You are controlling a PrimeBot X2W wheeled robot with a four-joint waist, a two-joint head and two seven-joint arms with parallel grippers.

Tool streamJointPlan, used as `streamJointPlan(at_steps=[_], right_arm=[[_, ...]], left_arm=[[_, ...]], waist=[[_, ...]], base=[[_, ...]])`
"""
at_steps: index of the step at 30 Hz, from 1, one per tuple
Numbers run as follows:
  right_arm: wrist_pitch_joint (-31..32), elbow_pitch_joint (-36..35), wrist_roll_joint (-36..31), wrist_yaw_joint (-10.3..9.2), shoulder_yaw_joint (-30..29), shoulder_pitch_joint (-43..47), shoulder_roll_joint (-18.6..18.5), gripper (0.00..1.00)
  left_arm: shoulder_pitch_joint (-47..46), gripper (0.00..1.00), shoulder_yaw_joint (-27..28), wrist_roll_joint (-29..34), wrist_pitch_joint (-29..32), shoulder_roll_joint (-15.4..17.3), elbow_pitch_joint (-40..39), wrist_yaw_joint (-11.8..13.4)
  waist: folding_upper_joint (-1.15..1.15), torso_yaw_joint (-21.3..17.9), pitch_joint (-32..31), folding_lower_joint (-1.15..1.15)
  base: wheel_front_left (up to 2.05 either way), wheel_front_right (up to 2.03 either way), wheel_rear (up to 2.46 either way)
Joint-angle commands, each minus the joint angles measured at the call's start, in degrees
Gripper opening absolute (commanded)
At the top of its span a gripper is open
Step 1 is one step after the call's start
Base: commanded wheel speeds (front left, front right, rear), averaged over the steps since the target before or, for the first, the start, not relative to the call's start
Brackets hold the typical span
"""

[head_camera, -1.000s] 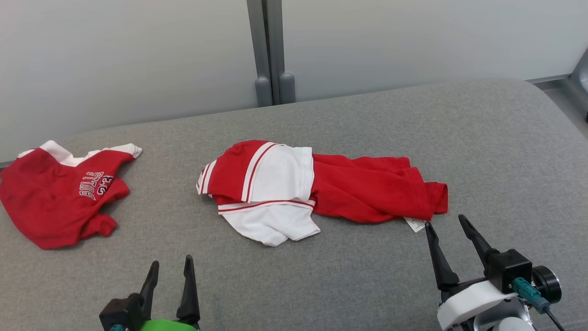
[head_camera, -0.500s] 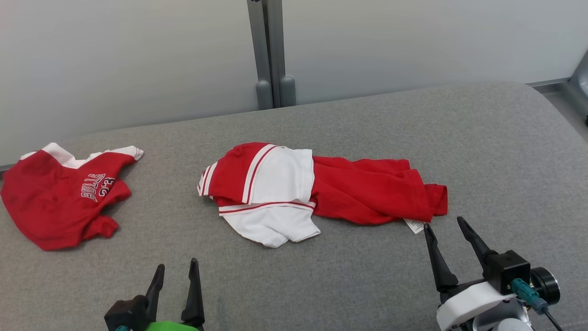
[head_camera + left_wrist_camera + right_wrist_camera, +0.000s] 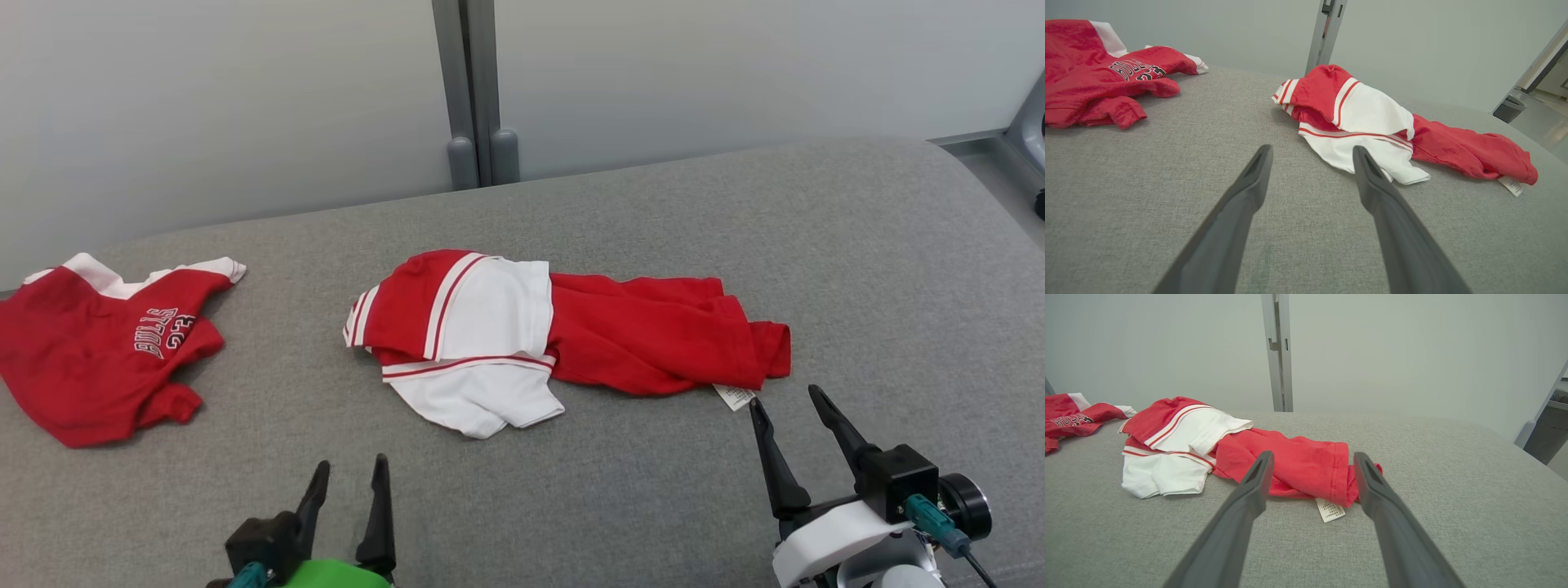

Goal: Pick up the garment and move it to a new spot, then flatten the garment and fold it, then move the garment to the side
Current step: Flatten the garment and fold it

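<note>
The crumpled red-and-white striped-trim garment point(image 3: 571, 335) lies on the grey fabric-covered bench point(image 3: 857, 245), ahead of both grippers and touching neither. The right gripper point(image 3: 783, 396) hangs low over the bench with its two dark fingers spread wide and nothing between them. Its fingertips point at the garment's red end, which sits just beyond them. A small white printed care label point(image 3: 733, 397) pokes out from under that red hem, just beside the tip of this gripper's left finger; in the right wrist view it lies on the bench in the gap between the two fingers, short of the hem.

The left gripper point(image 3: 351, 462) is also open and empty, its fingers nearly upright in the head view. The garment's white folded end lies ahead of it and to its right, near but clearly apart. Well off to this gripper's left lies a second piece, a rumpled red jersey with white trim and "BULLS" lettering point(image 3: 90, 359). Beyond the bench's far edge, past both grippers, stands a pale grey wall with a vertical grey post point(image 3: 465, 82).
</note>
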Motion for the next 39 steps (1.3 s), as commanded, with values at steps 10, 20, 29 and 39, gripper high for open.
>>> streamJointPlan(at_steps=[10, 20, 29, 39], right_arm=[[-0.04, -0.55, -0.48, -0.06, 0.46, -1.84, -0.2, 1.0], [-0.04, -1.29, 0.66, -0.06, 1.03, -4.67, -0.21, 1.0], [-0.04, -1.46, 1.48, -0.06, 0.58, -6.05, -0.2, 1.0], [-0.04, -1.46, 1.62, -0.06, -0.51, -6.21, -0.2, 1.0]], left_arm=[[-10.42, 1.0, -9.3, -2.75, 0.85, 0.06, 11.48, 0.37], [-19.17, 1.0, -13.44, -10.91, 4.05, 0.1, 20.57, 2.4], [-23.74, 0.76, -14.11, -12.95, 4.12, 0.12, 27.84, 3.16], [-26.17, 0.0, -16.51, -10.07, 1.49, 0.19, 32.86, 3.54]], waist=[[0.0, -4.16, 3.64, 0.0], [0.0, -9.0, 9.56, 0.0], [0.0, -10.98, 12.08, 0.0], [0.0, -9.36, 11.73, 0.0]], base=[[0.0, 0.0, 0.0], [0.0, 0.0, 0.0], [0.0, 0.0, 0.0], [0.0, 0.0, 0.0]])
